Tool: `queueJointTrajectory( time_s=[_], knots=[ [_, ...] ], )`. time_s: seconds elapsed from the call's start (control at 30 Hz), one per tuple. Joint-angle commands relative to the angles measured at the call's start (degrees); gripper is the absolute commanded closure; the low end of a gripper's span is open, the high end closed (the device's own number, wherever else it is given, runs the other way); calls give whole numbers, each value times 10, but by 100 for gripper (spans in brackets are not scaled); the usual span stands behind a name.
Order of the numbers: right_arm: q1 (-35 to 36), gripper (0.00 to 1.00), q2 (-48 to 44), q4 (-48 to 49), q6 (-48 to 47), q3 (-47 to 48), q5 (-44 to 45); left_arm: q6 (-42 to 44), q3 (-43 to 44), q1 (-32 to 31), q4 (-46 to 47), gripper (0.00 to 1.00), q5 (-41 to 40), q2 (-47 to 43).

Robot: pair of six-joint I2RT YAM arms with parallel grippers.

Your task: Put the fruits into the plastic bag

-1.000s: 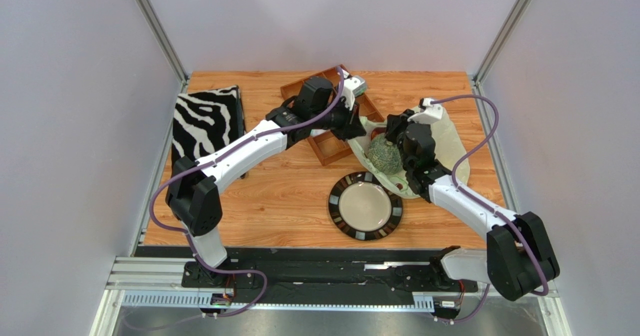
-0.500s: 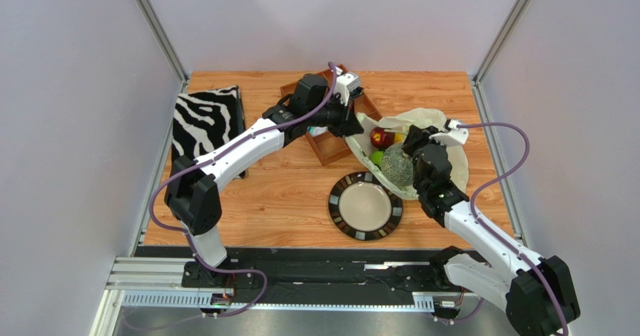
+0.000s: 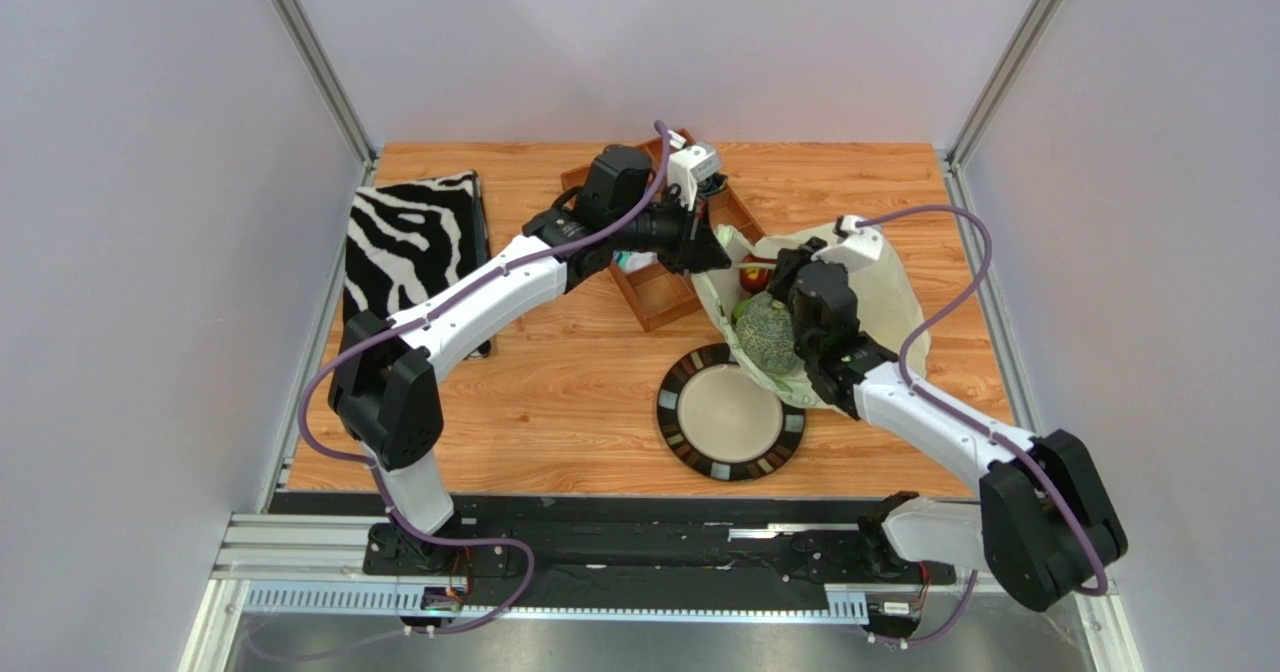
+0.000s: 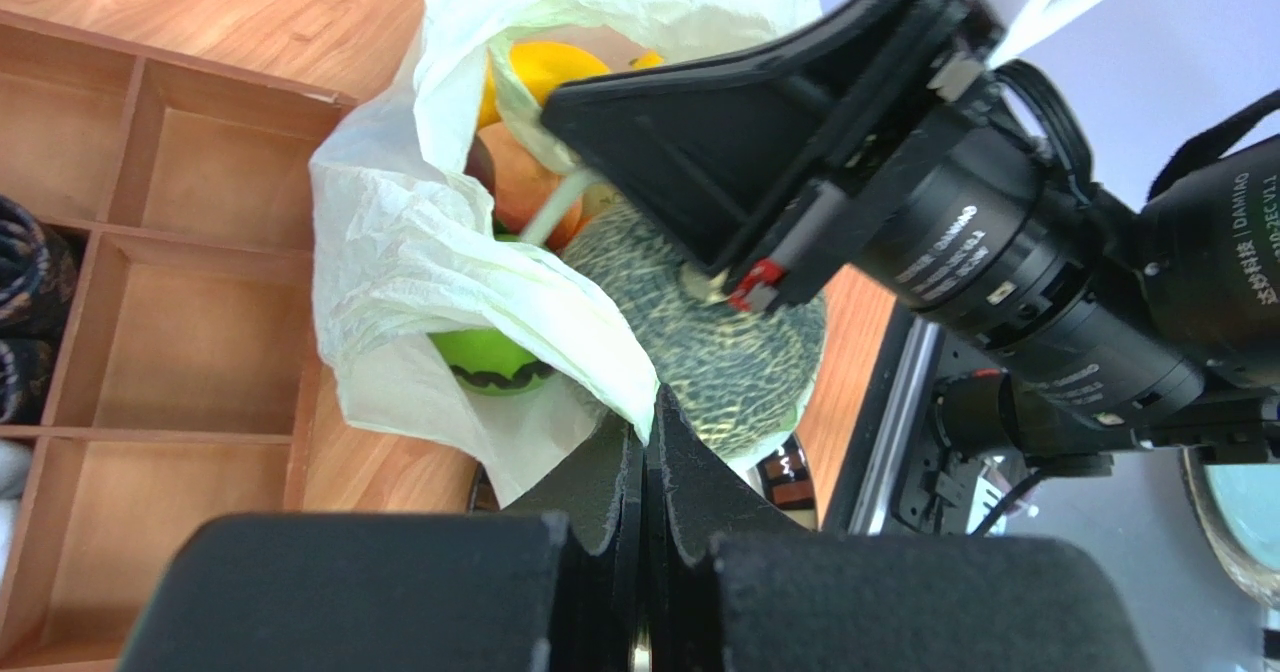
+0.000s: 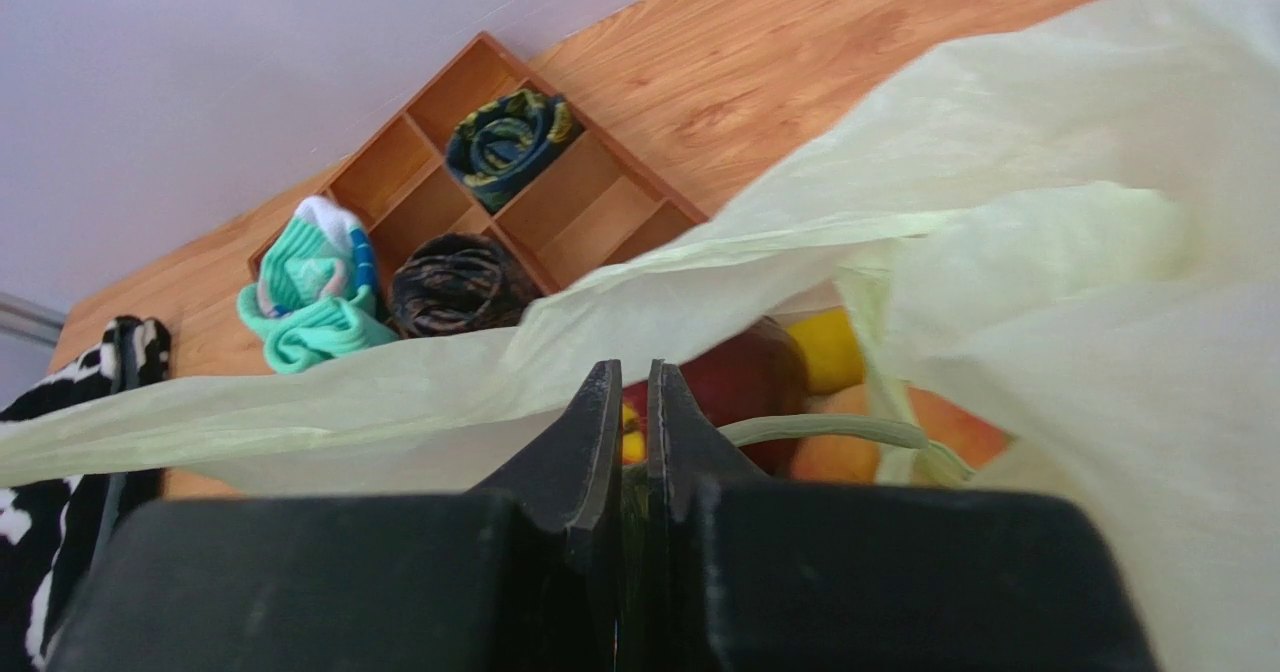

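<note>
- Five fruits show in the bag [image 3: 890, 290], which lies at 3 o'clock from the table's middle. The melon [image 3: 763, 333] fills the 8 o'clock side of its mouth. The apple [image 5: 744, 380], yellow fruit [image 4: 549, 65], peach [image 4: 519, 177] and green ball [image 4: 484, 357] sit deeper in.
- The left gripper [image 4: 646, 410] has its jaws pressed together on the bag's rim film, at the mouth's 10 o'clock edge.
- The right gripper [image 5: 634, 375] hangs over the melon. Its jaws are almost together on a thin pale green stalk [image 5: 819, 429].
- Half a second ago the right arm reached further toward 3 o'clock. It has swung back toward 9 o'clock, and the melon has shifted with it.
- From above, the green ball that showed then is now mostly covered, and the apple is partly covered.
- The bag's mouth looks narrower than it did. The left arm has barely moved.
- The plate [image 3: 669, 402] is just beside the bag at 7 o'clock.
- The tray [image 4: 196, 282] is at 10 o'clock, with cloth rolls [image 5: 308, 290] in its compartments.
- The zebra box [image 3: 409, 252] is well apart at 9 o'clock.
- The stalk's far end runs behind bag film, so I cannot tell whether it joins the melon.
- From above, the right arm hides the middle of the bag. The right wrist view does not show the melon.
</note>
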Motion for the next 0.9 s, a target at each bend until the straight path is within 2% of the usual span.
queueJointTrajectory(
  time_s=[0.0, 0.2, 0.57, 0.63, 0.67, 0.73, 0.77, 0.87],
  knots=[
    [16, 100, 40, 41, -25, 70, 6, 2, 16, 0, 24, 100, 35, -2],
    [18, 100, 91, 43, -16, 143, 18, 10, 25, 0, 18, 100, 56, -3],
    [48, 99, 143, 87, -8, 96, 71, 12, 27, 1, 12, 100, 44, -4],
    [48, 88, 135, 83, -9, 84, 64, 14, 26, 1, 10, 100, 40, -5],
    [48, 77, 125, 75, -15, 83, 57, 13, 26, 1, 10, 100, 39, -4],
    [47, 67, 115, 59, -25, 90, 49, 12, 26, 0, 9, 100, 38, -4],
    [47, 53, 104, 44, -32, 94, 37, 12, 26, 1, 9, 100, 36, -5],
    [47, 35, 90, 0, -61, 117, 12, 11, 25, 1, 9, 100, 33, -4]
  ],
)
